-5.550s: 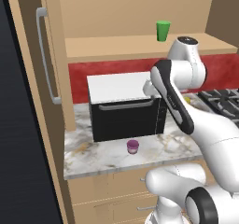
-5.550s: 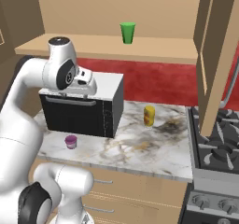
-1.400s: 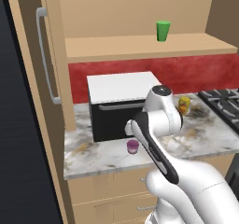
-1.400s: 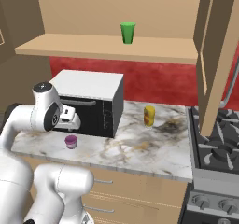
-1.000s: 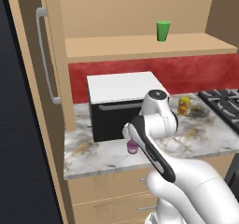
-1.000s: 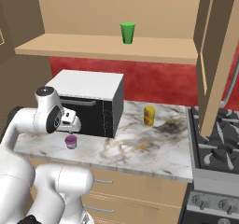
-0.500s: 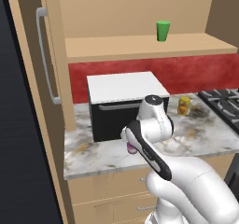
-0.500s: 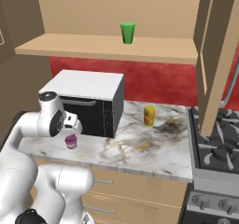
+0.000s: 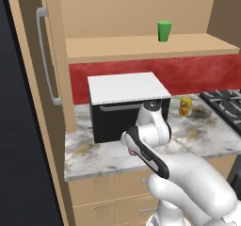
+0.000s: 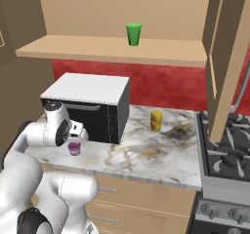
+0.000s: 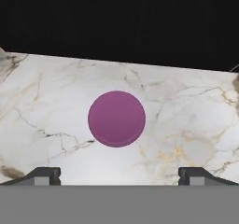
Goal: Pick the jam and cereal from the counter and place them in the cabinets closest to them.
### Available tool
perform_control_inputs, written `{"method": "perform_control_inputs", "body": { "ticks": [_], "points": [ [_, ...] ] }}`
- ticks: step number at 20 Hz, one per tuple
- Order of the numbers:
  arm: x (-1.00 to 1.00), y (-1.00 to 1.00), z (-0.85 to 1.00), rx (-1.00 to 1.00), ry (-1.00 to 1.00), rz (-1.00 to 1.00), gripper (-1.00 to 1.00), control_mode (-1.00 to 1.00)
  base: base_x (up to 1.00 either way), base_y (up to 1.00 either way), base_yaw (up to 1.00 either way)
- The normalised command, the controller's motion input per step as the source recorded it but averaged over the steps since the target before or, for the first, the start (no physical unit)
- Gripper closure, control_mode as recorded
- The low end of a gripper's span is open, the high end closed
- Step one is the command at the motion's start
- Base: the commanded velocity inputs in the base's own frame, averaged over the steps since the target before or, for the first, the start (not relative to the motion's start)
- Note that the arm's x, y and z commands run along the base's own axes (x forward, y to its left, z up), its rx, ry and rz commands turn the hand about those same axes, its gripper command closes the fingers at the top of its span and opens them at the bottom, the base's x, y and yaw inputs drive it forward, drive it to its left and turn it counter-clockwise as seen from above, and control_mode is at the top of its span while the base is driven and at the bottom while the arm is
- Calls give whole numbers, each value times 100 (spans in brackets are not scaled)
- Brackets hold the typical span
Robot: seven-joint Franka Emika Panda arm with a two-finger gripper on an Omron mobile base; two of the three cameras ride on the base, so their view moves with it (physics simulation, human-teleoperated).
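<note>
Gripper [image 11: 116, 174] hung with fingers spread wide and holding nothing, jam [image 10: 74, 148] sat on the marble counter [image 10: 146, 155] just below it, in front of the black microwave [image 10: 90, 106], green cup [image 10: 133, 34] stood on the shelf above.

You are looking at evenly lit rendered pictures, bright and sharp with flat colours and no glare or blur. Shadows are faint, with soft shading under the shelf [image 10: 112, 50]. In the hand view the microwave [image 11: 119, 22] front reads as solid black without detail.
</note>
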Motion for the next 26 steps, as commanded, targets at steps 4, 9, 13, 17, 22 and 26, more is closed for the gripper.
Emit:
{"method": "perform_control_inputs", "body": {
  "ticks": [4,9,13,17,22,26],
  "points": [
    [13,0,-18,0,0,0,-100,-100,0,0,0],
    [16,0,-16,0,0,0,-100,-100,0,0,0],
    [19,2,-15,0,0,0,-100,-100,0,0,0],
    [15,3,-15,0,0,0,-100,-100,0,0,0],
    [12,4,-16,0,0,0,-100,-100,0,0,0],
    [7,3,-19,0,0,0,-100,-100,0,0,0]
  ]
}}
